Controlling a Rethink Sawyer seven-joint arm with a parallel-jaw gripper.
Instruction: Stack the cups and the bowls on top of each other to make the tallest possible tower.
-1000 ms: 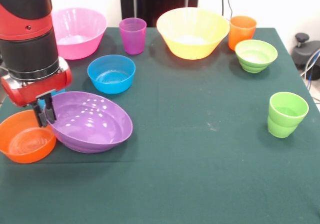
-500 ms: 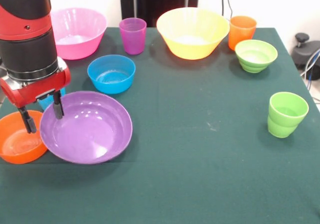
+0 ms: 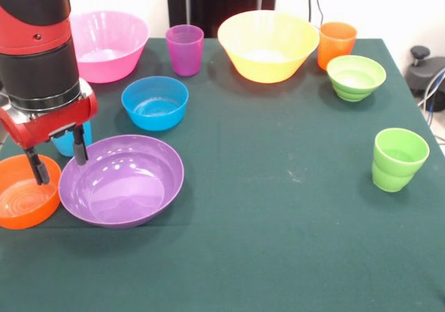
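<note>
My gripper (image 3: pixel 57 160) hangs open at the left, its fingers (image 3: pixel 79 149) straddling the gap between the wide purple bowl (image 3: pixel 124 181) and the small orange bowl (image 3: pixel 26 199). Nothing is held. The purple bowl rests flat on the cloth. A sky blue cup (image 3: pixel 69 140) is mostly hidden behind the gripper. Farther back stand the pink bowl (image 3: pixel 111 44), small blue bowl (image 3: pixel 155 103), purple cup (image 3: pixel 185 49), yellow-orange bowl (image 3: pixel 268 45), orange cup (image 3: pixel 336 44) and small green bowl (image 3: pixel 356 77). The lime green cup (image 3: pixel 398 159) stands alone at the right.
The table (image 3: pixel 278 222) is covered in dark green cloth. The arm's red and black body (image 3: pixel 42 55) fills the upper left and blocks part of the pink bowl. A black object (image 3: pixel 425 69) sits off the table's right edge.
The gripper has opened and let go of the purple bowl's rim; the bowl, tilted a second ago, has dropped and settled flat. The gripper stayed at the same height.
</note>
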